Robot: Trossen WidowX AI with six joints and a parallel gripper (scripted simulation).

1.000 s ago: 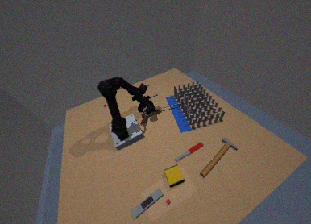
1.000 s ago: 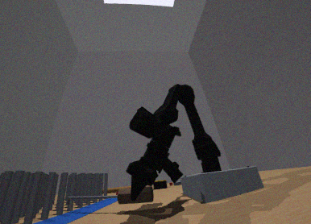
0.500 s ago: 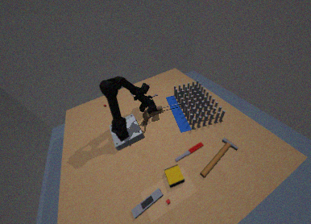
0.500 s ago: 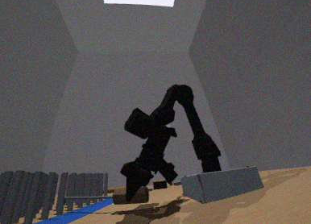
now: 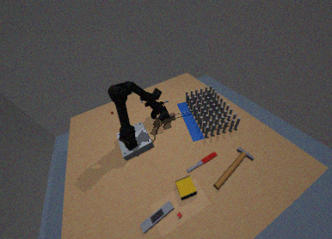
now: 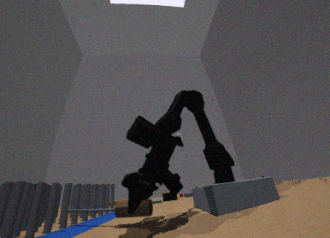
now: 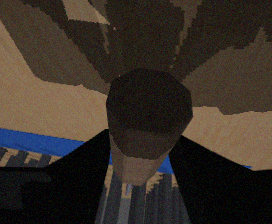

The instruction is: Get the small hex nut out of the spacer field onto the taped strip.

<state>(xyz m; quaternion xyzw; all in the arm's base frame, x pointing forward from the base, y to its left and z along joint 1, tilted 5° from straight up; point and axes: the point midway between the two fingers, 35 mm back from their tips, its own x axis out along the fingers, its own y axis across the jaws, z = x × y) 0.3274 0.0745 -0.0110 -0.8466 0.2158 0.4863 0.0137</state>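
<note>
Brown, thick tool handle (image 6: 133, 208) (image 7: 149, 107) clenched in gripper (image 6: 136, 205) (image 7: 139, 136); exterior shows its thin shaft (image 6: 91, 210) running level over the blue strip (image 5: 190, 122) (image 6: 81, 228) (image 7: 42, 142) to the spacers (image 5: 207, 112) (image 6: 51, 205) (image 7: 159, 200), while the wrist view mostly hides it behind the handle. Top alone shows the red-handled tool (image 5: 202, 162) and hammer (image 5: 232, 169) on the strip's near side. Can't make out the nut in any view.

Top view high, exterior table-low.
</note>
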